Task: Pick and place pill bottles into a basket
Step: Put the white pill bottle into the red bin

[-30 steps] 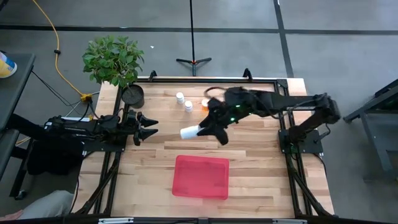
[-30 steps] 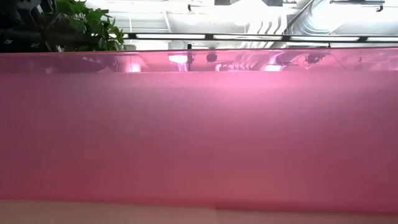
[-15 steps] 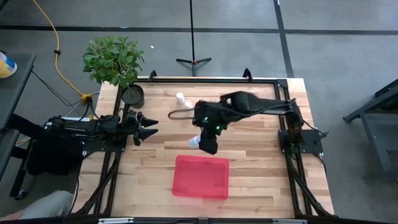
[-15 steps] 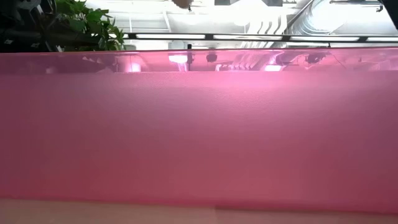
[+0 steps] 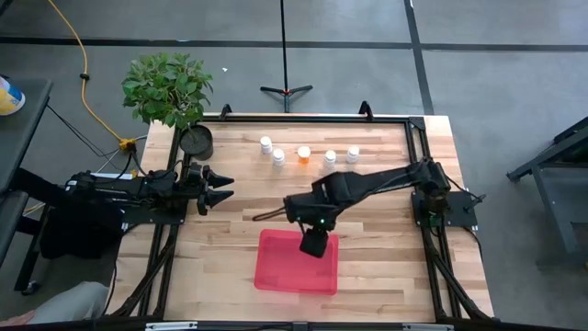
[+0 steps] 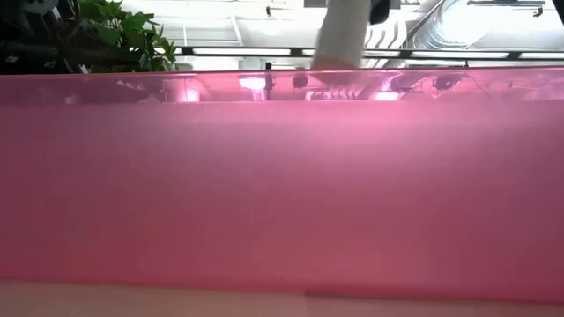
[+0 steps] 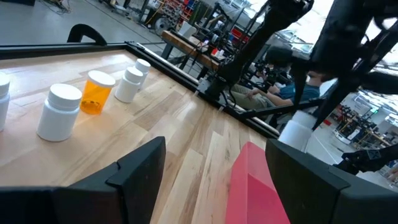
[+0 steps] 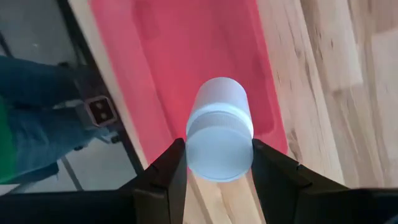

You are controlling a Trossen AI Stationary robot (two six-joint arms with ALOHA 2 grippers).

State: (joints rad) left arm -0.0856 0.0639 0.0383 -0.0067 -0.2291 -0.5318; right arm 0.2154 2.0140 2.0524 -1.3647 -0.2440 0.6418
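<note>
Filling low view, basket (image 6: 282, 194) wall hid desk (image 5: 386, 248) behind it. Right end effector (image 5: 313, 243) hung over basket's far edge, clamped on white bottle (image 8: 219, 134), bottle unseen from above. Five bottles (image 5: 298, 154) stood near desk's far edge. Left end effector (image 5: 217, 188) waited apart, empty, at left side.

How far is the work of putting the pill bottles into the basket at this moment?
Done: nothing shows inside the basket yet. In hand: the right gripper holds one white bottle between its fingers, above the basket's far edge. Left: five bottles in a row at the far side, four white, such as, and one orange bottle. The left gripper waits open at the left edge.
</note>
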